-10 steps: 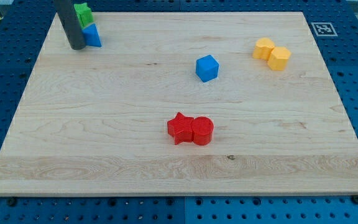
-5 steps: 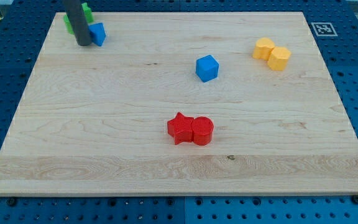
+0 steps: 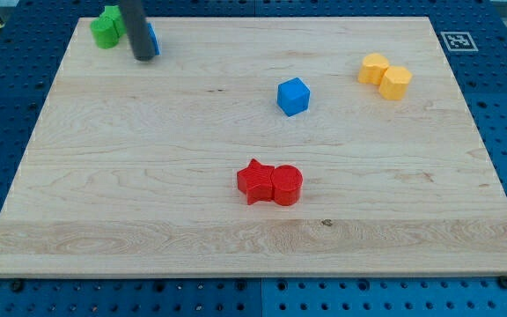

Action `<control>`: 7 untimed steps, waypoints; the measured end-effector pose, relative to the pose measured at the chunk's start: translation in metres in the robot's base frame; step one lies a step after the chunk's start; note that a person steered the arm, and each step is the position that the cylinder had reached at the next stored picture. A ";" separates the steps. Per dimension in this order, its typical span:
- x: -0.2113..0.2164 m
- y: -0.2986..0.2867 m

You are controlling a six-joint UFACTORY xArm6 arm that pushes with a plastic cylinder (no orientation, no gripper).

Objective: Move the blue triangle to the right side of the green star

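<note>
The green star (image 3: 106, 26) sits at the board's top left corner. The blue triangle (image 3: 152, 38) lies just to its right, mostly hidden behind my dark rod; only a sliver of blue shows at the rod's right edge. My tip (image 3: 143, 57) rests on the board at the triangle's lower left side, touching or nearly touching it, to the right of the green star.
A blue cube (image 3: 293, 96) stands near the board's middle. Two yellow blocks (image 3: 385, 76) touch each other at the upper right. A red star (image 3: 255, 181) and a red cylinder (image 3: 287, 186) touch each other at the lower middle. The wooden board (image 3: 148, 220) lies on a blue pegboard.
My rod has moved to the right along the top edge, pushing the blue triangle rightward. The green star, earlier partly hidden behind the rod, now shows fully to the left.
</note>
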State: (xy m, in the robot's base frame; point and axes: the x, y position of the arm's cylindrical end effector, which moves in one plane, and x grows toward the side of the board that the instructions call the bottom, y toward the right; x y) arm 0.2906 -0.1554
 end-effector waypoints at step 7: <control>-0.028 -0.004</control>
State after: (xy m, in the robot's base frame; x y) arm 0.2623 -0.1593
